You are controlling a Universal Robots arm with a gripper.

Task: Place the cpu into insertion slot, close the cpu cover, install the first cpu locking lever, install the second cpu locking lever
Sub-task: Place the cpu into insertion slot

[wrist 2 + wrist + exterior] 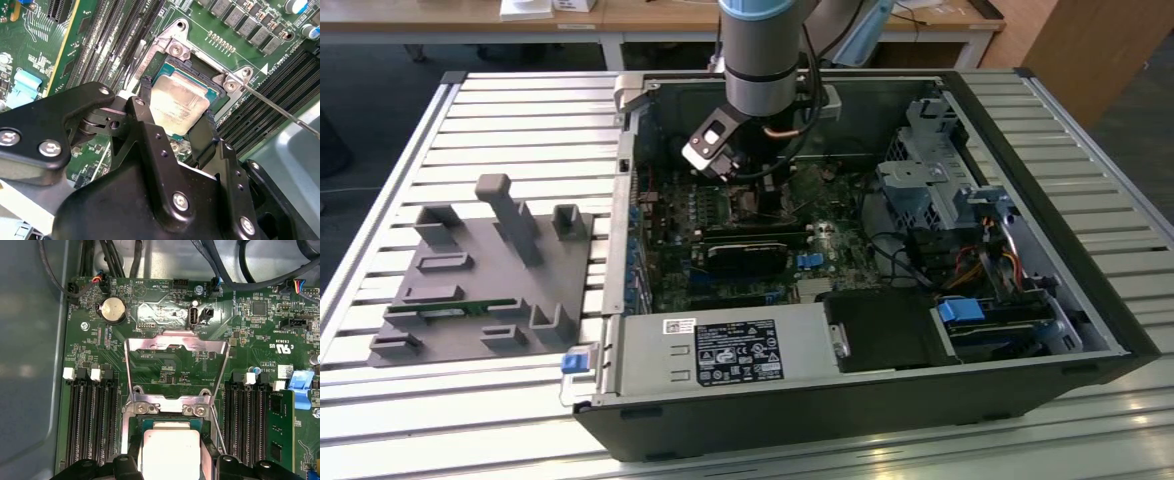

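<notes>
Firstly, grey fixture tray (467, 300) on the surface (520, 120), well toward the exterior view's left of the insertion slot (197, 74). Hand (177, 109) clenched on two opposite edges of the cpu (180, 100), directly over the slot. Cpu cover (175, 343) stands open at the slot's edge. Drive cage (921, 180) toward the exterior view's right of the slot.

The bench (480, 110) has a slatted metal top. An open black computer case (854, 420) lies on it. A grey moulded fixture (494, 290) sits beside the case, at the exterior view's left. Inside the case, a labelled power supply (720, 352) occupies the near wall and a metal drive cage (921, 170) the far corner. The green motherboard (260, 335) carries a coin cell (113, 309), black memory slots (90, 420) and a blue clip (302, 390).
</notes>
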